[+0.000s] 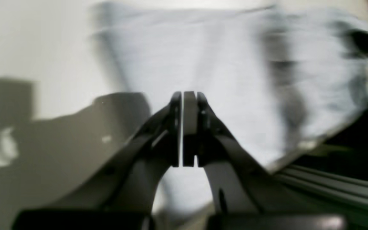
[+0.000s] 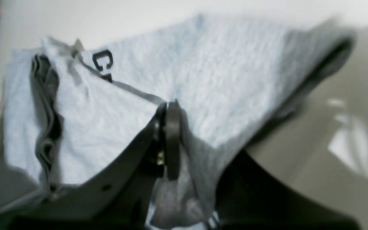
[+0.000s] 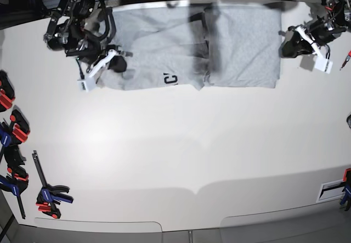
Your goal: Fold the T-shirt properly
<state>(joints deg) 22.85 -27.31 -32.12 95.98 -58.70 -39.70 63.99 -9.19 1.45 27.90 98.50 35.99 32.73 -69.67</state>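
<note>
Red-and-blue clamps (image 3: 48, 195) lay at the near table (image 3: 175, 160) edge. Farther back sprawled the T-shirt (image 3: 241, 45), its edge pinched in the right gripper (image 2: 170, 110); the left gripper (image 1: 184, 99), pressed together, held nothing beside it.

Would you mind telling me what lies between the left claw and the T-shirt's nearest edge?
Nothing: in the base view not even a narrow strip of bare table separates the left claw from the T-shirt.
</note>
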